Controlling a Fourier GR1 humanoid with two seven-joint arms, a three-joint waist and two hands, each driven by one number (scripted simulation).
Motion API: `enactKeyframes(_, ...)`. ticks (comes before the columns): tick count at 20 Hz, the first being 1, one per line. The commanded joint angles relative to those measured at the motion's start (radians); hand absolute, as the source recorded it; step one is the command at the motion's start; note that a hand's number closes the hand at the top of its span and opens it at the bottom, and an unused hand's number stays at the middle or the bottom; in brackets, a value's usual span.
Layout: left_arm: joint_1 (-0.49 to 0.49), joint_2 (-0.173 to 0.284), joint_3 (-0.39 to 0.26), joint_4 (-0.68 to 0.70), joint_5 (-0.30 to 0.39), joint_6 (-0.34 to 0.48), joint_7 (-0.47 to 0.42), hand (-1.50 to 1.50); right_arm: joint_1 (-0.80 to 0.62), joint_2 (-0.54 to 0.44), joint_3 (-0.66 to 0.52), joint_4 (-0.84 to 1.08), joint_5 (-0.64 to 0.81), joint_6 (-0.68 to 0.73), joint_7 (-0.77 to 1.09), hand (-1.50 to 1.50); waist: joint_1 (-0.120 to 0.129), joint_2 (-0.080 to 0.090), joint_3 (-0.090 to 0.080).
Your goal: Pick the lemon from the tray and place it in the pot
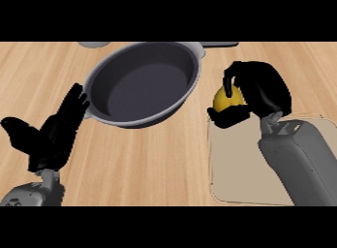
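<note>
**Lemon lifted, on its way to the pot**

Wooden desk (164,160) fills the head view, pale planks running top to bottom, and everything in play sits on or above it.

At the centre of the job is the lemon (225,99): a good part of its yellow skin shows, though the right hand (261,89) is wrapped around it, fingers (232,77) curled over the top and thumb tucked under. It seems to be clear of the tray (236,179), the beige mat with rounded corners lying under the grey right forearm, and appears to hang just past that tray's far edge, between tray and pot.

Judged from this, the pick is done and the carry is in hand. The dark grey pot (144,85) stands just to the left of the lemon, its wide mouth open and nothing visible inside; a handle pokes out at its upper right rim. The next move likely calls for a short sideways shift to the left, high enough to pass the rim, until the lemon is over the dark hollow, and only then a loosening of the fingers. Letting go early would probably put the fruit on the rim or the desk.

The right forearm rises steeply from the lower right, wrist bent so the palm faces the pot. The left hand (53,131) rests at the lower left beside the pot, fingers straight and spread, holding nothing.
</note>
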Motion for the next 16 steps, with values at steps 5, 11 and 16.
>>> enactKeyframes(5, -0.01, 0.009, 0.013, 0.014, 0.008, -0.024, 0.001, 0.0, -0.129, -0.004, -0.07, -0.344, -0.072, 0.125, 0.072, 1.5, 0.018, 0.009, 0.001)
enactKeyframes(11, 0.015, -0.037, -0.058, -0.075, -0.037, 0.011, 0.055, 0.0, -0.368, 0.146, -0.088, -0.272, -0.079, 0.157, 0.215, 1.5, 0.036, 0.01, 0.001)
enactKeyframes(16, -0.005, -0.004, 0.015, -0.007, 0.003, -0.037, -0.011, 0.0, -0.549, 0.248, -0.099, -0.006, -0.04, 0.1, 0.276, 1.5, 0.046, 0.015, 0.0)
